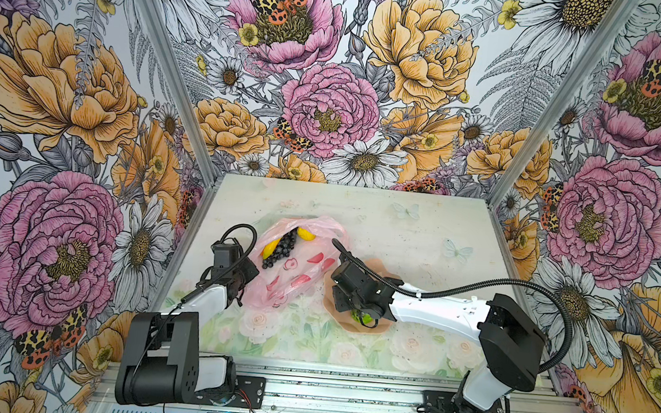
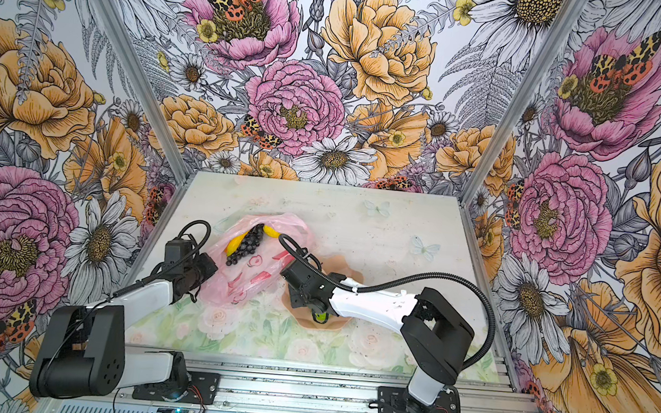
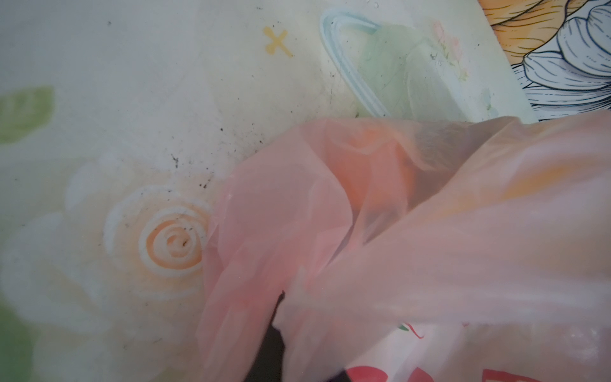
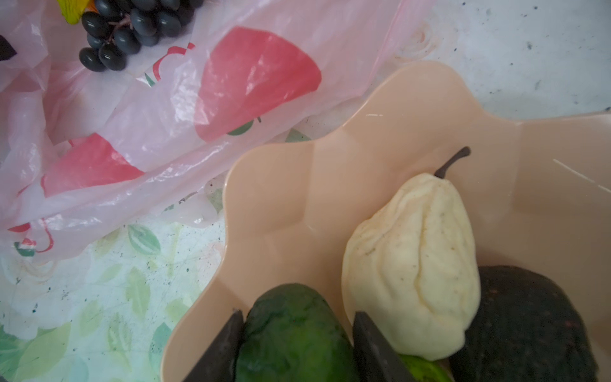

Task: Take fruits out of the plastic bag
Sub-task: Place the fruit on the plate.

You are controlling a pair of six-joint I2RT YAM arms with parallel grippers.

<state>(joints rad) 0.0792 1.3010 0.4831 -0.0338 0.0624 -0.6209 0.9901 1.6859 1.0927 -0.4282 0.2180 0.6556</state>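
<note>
Right gripper (image 4: 297,314) clasps a glossy green toy fruit (image 4: 291,344) low in the peach scalloped dish (image 4: 297,185); I'd loosen gently, lift clear of the cream pear (image 4: 413,264). Left gripper (image 1: 237,292) pinches the translucent pink plastic bag (image 1: 298,278) alongside

The left arm (image 1: 210,297) and right arm (image 1: 434,306) share one build: glossy white links between boxy black joint housings. A ribbed black cable hose (image 1: 528,283) runs off the right arm. Each stands on a black, screw-dotted base plate (image 1: 254,386). The right tool (image 4: 297,313) has flat dark-grey fingers (image 4: 221,347).
</note>
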